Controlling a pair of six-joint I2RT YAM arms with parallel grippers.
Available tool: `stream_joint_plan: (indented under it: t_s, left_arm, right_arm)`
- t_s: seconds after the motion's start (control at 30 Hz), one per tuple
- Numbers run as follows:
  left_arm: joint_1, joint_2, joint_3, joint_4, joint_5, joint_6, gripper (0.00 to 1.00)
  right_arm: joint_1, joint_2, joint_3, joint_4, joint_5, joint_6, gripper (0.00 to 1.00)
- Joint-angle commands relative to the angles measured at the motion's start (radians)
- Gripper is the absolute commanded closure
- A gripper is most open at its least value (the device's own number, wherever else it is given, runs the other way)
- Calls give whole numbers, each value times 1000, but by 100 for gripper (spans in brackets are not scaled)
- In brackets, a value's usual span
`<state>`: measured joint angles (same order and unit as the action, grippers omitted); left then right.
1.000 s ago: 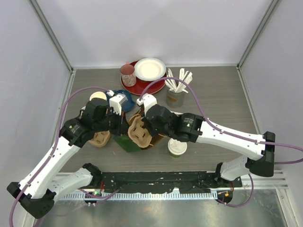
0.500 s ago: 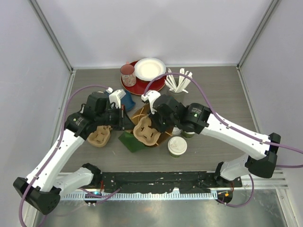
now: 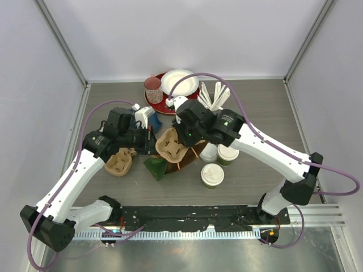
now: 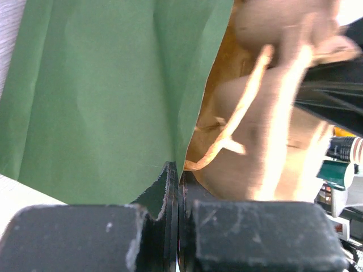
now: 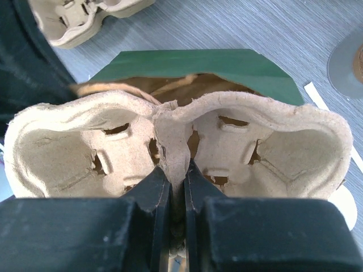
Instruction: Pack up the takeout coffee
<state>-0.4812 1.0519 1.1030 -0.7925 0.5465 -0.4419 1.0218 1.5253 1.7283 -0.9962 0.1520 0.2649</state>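
Moulded-pulp carrier [image 5: 176,141], pinched by its centre ridge between the right fingers [image 5: 148,195], hangs at the mouth of the green bag [image 4: 102,96], whose edge the left fingers [image 4: 163,195] clamp. Advisable: hold the mouth wide and lower the carrier level. Lidded green cups [image 3: 212,175] stand on the desk [image 3: 261,113], beside the bag.

A lab test booth: blank white walls [image 3: 187,34], aluminium frame posts [image 3: 61,42], grey table [image 3: 261,96].

No text, label, number or sign is legible anywhere
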Motion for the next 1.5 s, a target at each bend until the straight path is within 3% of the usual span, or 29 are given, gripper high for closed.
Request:
stream_joint_plan:
  t_s: [0.0,0.17,0.27,0.5,0.73,0.83,1.03,1.47]
  left_arm:
    - [1,8,34,-5,88,-63,100]
    - [1,10,58,-19,95,-80,100]
    - [7,17,72,-21,115,-84,100]
    - [62,28,58,-24,148,-96,100]
    - [62,37,60,-73,89,-12,100]
    - [62,36,54,-73,64,11,100]
    - [66,40,55,-74,3,5,100]
    - [67,33,116,-105,0,45,100]
  right_arm:
    - [8,68,65,14,52,7,99]
    - [9,72,92,85,11,23,99]
    - [9,104,105,41,37,4,99]
    - [9,61,-126,108,32,-12,99]
    - [11,75,-208,108,-8,-35,99]
    - [15,84,-207,152,-28,-38,99]
    - [158,133,-79,116,75,-116,99]
    - [87,200,-188,153,-5,-84,99]
